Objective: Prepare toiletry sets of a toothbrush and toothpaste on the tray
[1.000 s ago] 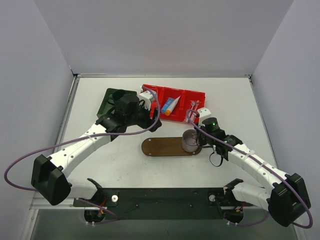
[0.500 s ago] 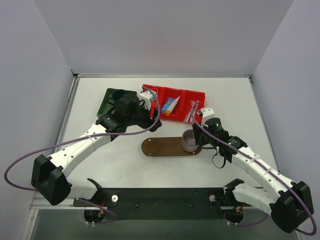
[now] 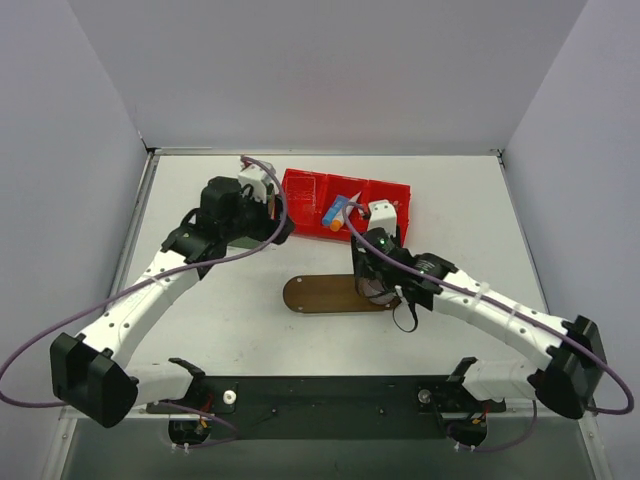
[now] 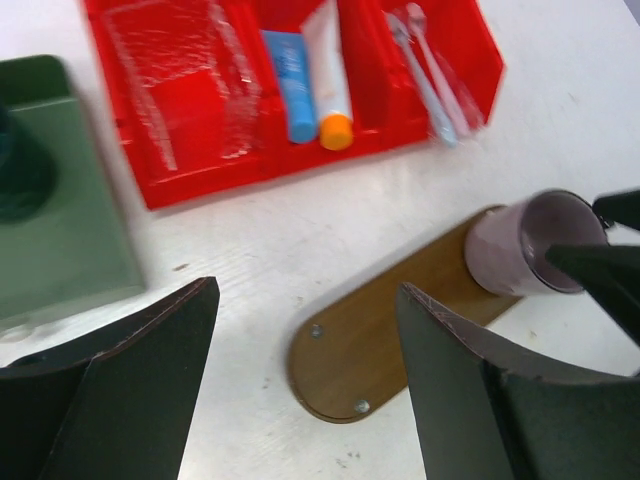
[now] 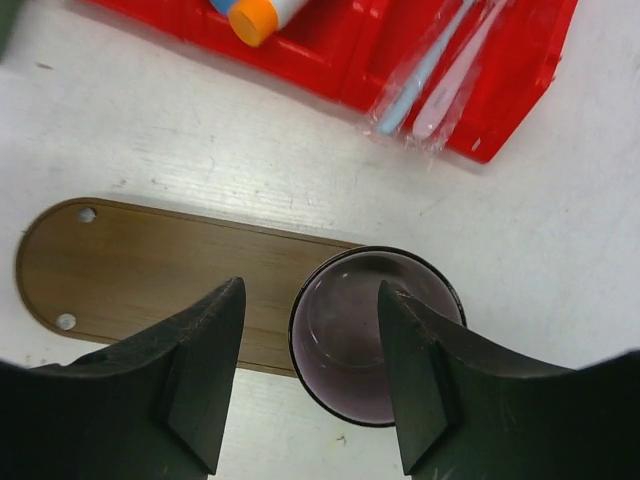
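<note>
Two open claws over an unfinished set: the right gripper (image 5: pixel 310 290), jaws parted and gripping nothing, hangs directly above the translucent pink mug (image 5: pixel 372 335). The mug stands on the right end of the tray (image 5: pixel 150 260), seemingly partly past its edge; whether a jaw touches the rim cannot be told. The left gripper (image 4: pixel 305 290), jaws wide and empty, hovers near the red bin (image 4: pixel 250 175), where the toothpaste tubes (image 4: pixel 325 70) and wrapped toothbrushes (image 4: pixel 430 80) lie. Likely hazards: a jaw catching the rim on withdrawal and tipping the mug off the board; both arms crowding the bin; thin wrapped brushes slipping from a pinch
</note>
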Robot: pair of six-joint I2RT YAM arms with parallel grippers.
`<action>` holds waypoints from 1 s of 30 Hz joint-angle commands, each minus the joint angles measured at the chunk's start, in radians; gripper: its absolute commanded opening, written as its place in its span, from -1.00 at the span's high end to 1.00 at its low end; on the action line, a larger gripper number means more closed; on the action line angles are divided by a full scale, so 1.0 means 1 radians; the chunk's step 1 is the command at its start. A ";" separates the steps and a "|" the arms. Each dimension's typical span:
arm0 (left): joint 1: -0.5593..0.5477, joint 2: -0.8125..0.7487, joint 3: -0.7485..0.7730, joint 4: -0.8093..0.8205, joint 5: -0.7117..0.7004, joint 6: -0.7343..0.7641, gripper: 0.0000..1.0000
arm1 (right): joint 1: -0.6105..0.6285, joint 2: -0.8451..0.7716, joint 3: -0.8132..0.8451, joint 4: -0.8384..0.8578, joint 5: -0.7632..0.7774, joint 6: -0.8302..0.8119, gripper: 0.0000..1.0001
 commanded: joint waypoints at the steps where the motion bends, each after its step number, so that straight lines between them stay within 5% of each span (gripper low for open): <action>1: 0.076 -0.101 -0.023 0.056 -0.039 -0.008 -0.64 | 0.010 0.107 0.055 -0.098 0.079 0.141 0.01; 20: 0.077 -0.146 -0.051 0.065 -0.077 0.031 -0.64 | 0.019 0.263 0.090 -0.121 0.107 0.197 0.27; 30: 0.077 -0.141 -0.054 0.067 -0.073 0.029 -0.64 | 0.017 0.286 0.086 -0.121 0.100 0.207 0.58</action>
